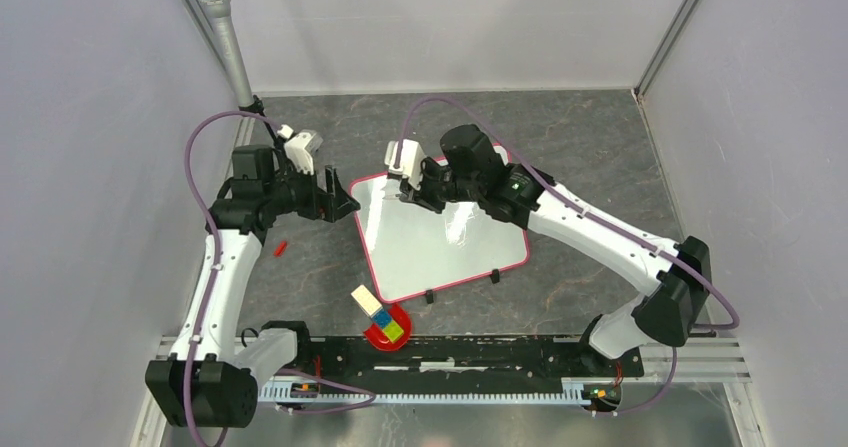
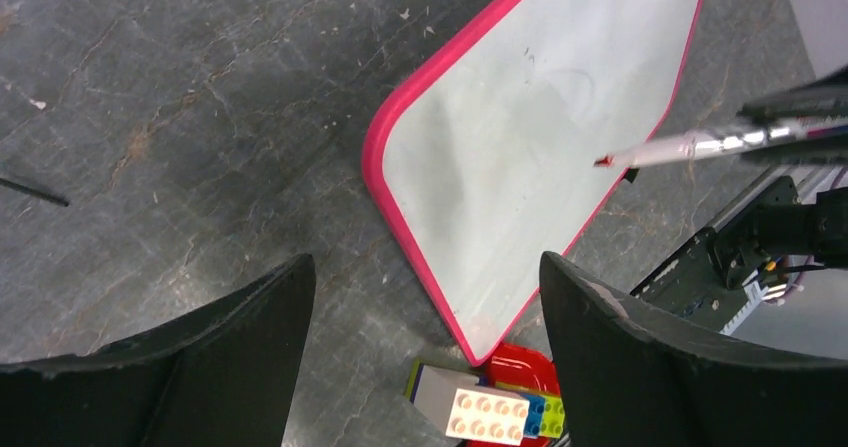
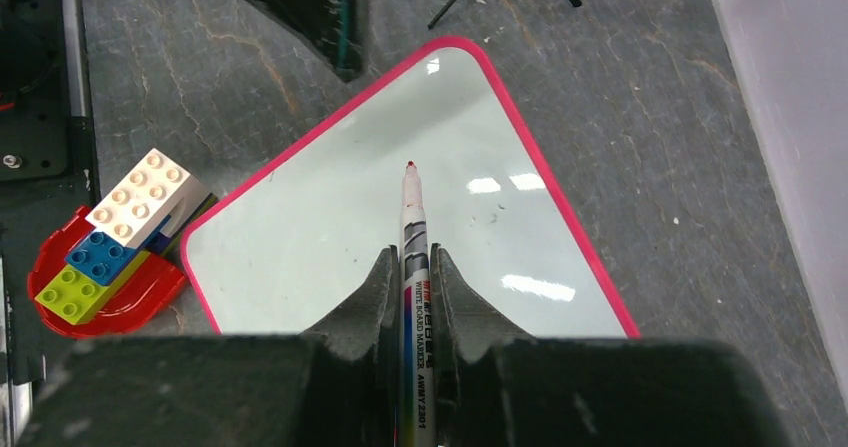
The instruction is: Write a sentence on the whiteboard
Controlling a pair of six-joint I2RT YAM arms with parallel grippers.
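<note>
The whiteboard (image 1: 420, 252) lies flat mid-table, glossy white with a red-pink border and two black clips on its near edge; its surface (image 2: 500, 177) shows only faint smudges. My right gripper (image 1: 412, 195) hangs over the board's far part, shut on a whiteboard marker (image 3: 413, 229). The marker's red tip points left toward my left gripper, well above the board (image 3: 300, 232). In the left wrist view the marker (image 2: 690, 147) reaches in from the right. My left gripper (image 1: 335, 197) stands open beside the board's far-left corner, nothing between its fingers (image 2: 250, 337).
A red dish (image 1: 372, 336) holding stacked toy bricks (image 1: 378, 312) sits off the board's near-left corner, close to the base rail (image 1: 450, 352). A small red piece (image 1: 281, 248) lies on the grey tabletop under the left arm. Walls close in left, right and back.
</note>
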